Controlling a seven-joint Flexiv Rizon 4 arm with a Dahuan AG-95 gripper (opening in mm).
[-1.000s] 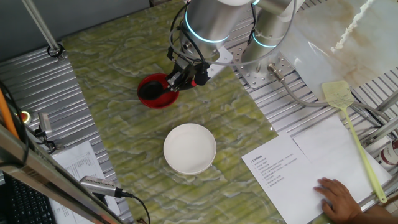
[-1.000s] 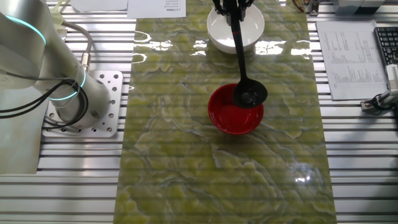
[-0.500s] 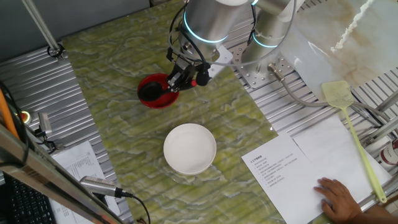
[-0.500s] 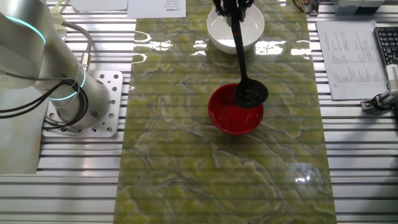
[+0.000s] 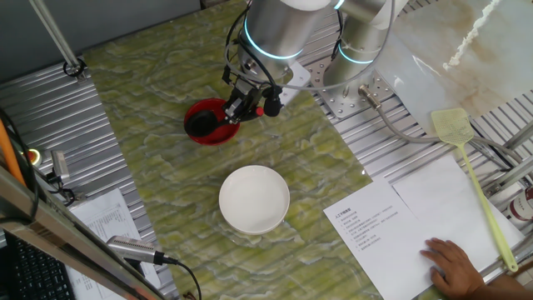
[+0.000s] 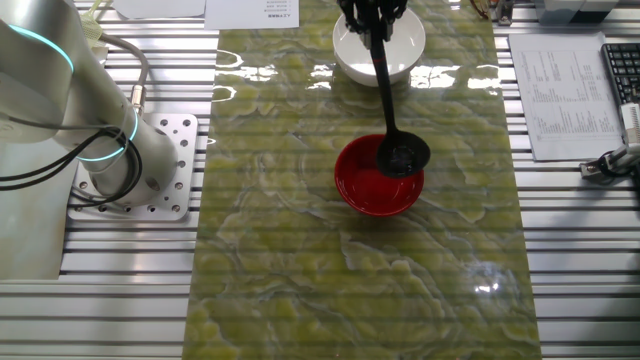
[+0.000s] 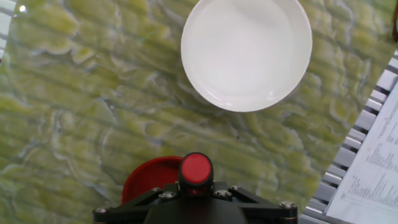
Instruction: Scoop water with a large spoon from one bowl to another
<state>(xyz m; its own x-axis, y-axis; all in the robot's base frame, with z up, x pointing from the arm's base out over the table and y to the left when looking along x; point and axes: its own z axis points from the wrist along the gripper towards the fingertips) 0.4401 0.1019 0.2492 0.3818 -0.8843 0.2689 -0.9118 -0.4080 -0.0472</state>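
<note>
My gripper (image 5: 248, 102) is shut on the handle of the black large spoon (image 6: 384, 82), near its red tip (image 7: 196, 168). The spoon's round cup (image 6: 403, 154) hangs over the far edge of the small red bowl (image 6: 376, 185), just above its rim. The red bowl (image 5: 208, 122) sits on the green marbled mat. The wider white bowl (image 5: 254, 198) stands apart from it, closer to the papers. In the hand view the white bowl (image 7: 246, 53) fills the top and part of the red bowl (image 7: 148, 180) shows at the bottom, left of the spoon's tip. No water is discernible in either bowl.
A yellow-green fly swatter (image 5: 473, 181) lies at the right on the metal table. Printed sheets (image 5: 371, 222) lie near the white bowl, with a person's hand (image 5: 454, 265) resting on them. The robot base (image 6: 130, 160) stands beside the mat. A keyboard (image 6: 620, 70) sits at the side.
The spoon's cup has shifted only slightly over the red bowl's rim. The gripper has barely moved, and both bowls stay where they were.
</note>
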